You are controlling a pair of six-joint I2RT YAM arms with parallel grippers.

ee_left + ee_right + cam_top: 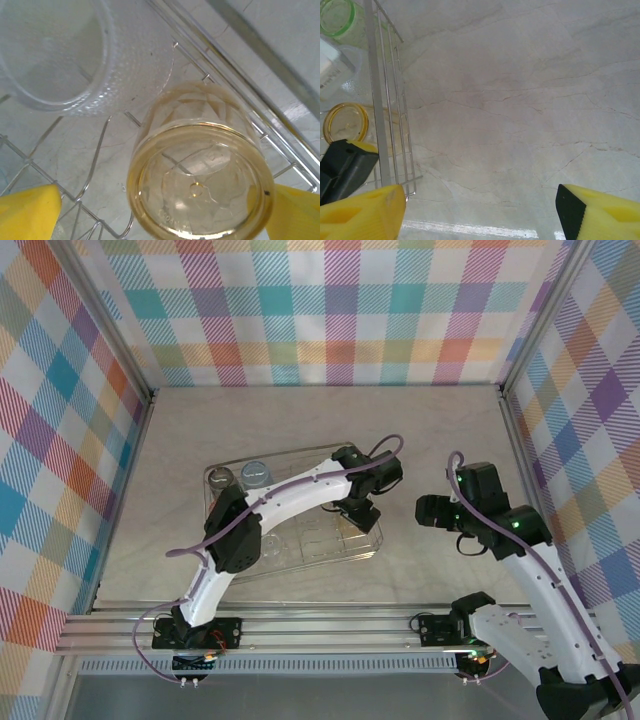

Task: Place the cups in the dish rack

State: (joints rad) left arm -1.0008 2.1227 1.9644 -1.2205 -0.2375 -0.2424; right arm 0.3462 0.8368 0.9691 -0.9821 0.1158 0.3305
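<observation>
An orange cup [200, 170] stands bottom-up in the silver wire dish rack [300, 558], near its right end. My left gripper [362, 510] hovers over it, open, its yellow fingers [27, 212] spread to either side; the right one sits close to the cup's edge. A clear cup [75, 55] lies just beyond it. At the rack's far left stand a grey cup [220, 478] and a light blue cup [256, 474]. My right gripper [428, 510] is open over bare table right of the rack, nothing between its fingers [360, 215]. A green cup [337, 17] and the orange cup [345, 122] sit inside the rack's edge [374, 75].
The rack's wire tines [97, 155] rise around the orange cup. The left gripper's finger [345, 167] shows beside the rack's right rim. Marbled table top [520, 100] spreads right of the rack. An aluminium rail [320, 625] runs along the near edge.
</observation>
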